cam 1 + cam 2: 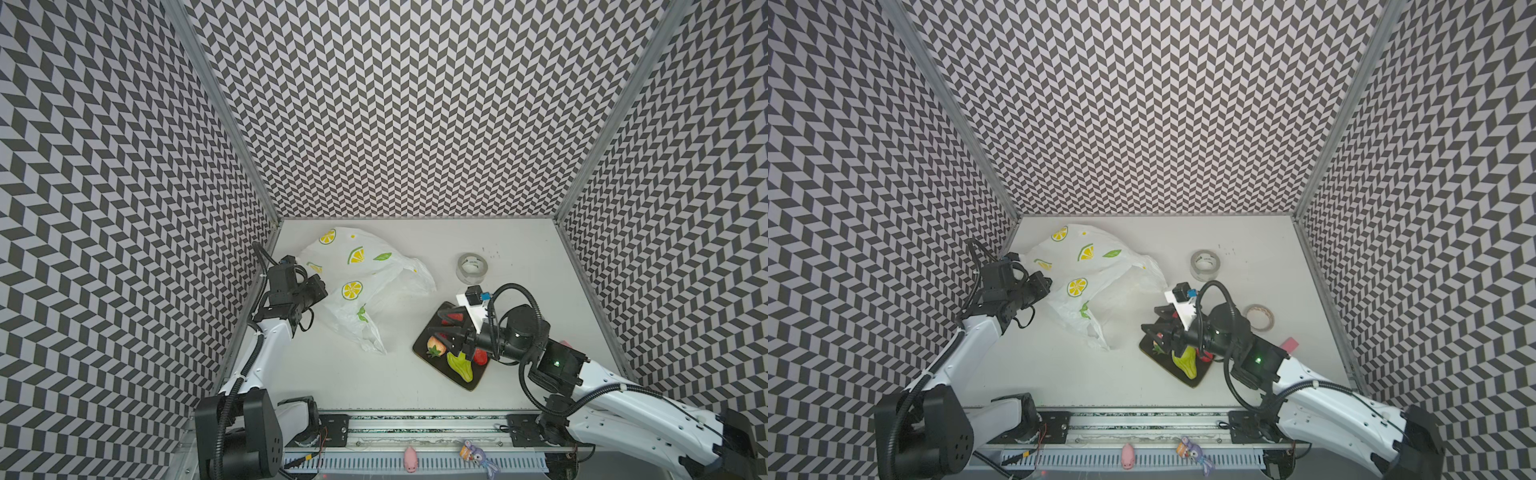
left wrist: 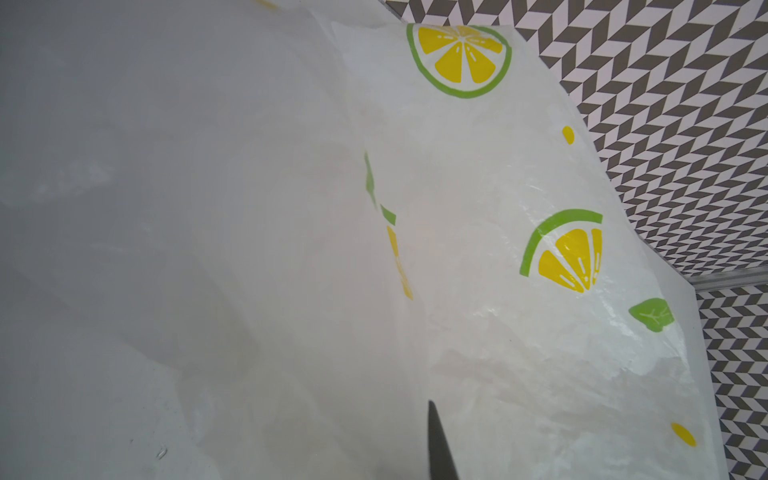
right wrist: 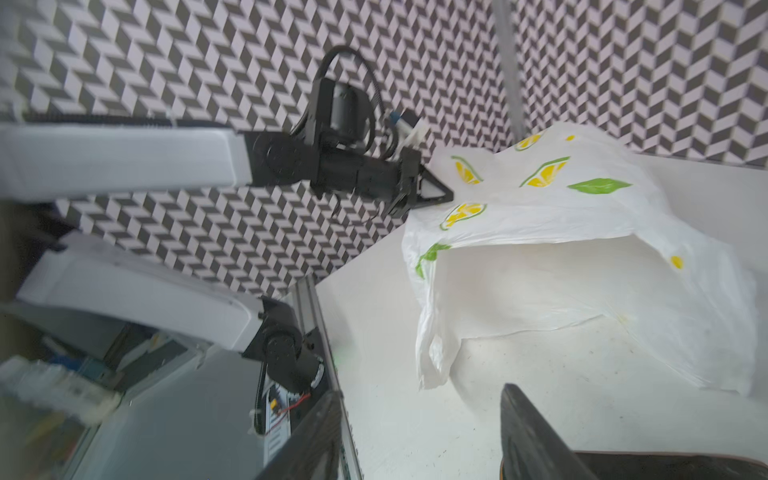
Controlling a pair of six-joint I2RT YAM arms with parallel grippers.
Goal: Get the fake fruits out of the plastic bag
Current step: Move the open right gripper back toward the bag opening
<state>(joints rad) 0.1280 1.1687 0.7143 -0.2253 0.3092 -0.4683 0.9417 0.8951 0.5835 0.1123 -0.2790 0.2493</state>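
Though elsewhere unseen, tan tape roll (image 1: pixel 1258 318)

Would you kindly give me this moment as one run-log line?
left pincer: shut on plastic bag | right pincer: open over dark tray | tray holds strawberry, green pear

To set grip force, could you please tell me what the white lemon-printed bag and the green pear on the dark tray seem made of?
The white lemon-printed bag: thin translucent plastic film, glossy; it crinkles and glints. The green pear: probably smooth moulded plastic, judging by its bright highlights; foam is possible.
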